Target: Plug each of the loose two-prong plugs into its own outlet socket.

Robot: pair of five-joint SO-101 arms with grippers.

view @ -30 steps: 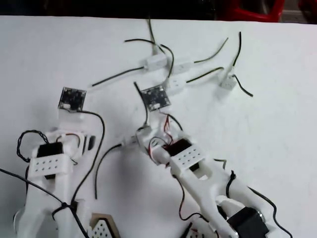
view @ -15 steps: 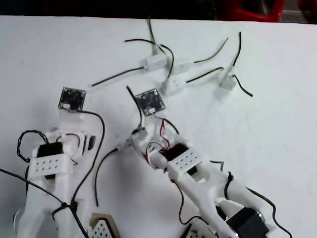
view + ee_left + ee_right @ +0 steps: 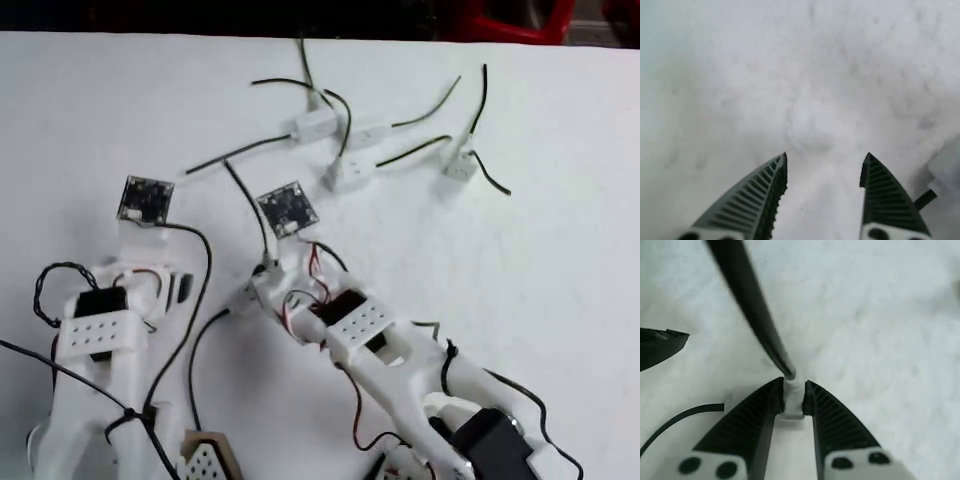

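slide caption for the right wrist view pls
Right gripper clamps a white plug, black cable leading off it.

white tabletop (image 3: 70, 110) bare at far left and along right side, free passage. tangle of white plastic connectors with black leads (image 3: 350, 170) crowds far centre. two curved black wires (image 3: 208, 262) narrow gap between white left arm (image 3: 100, 345) and white right arm (image 3: 400, 365).
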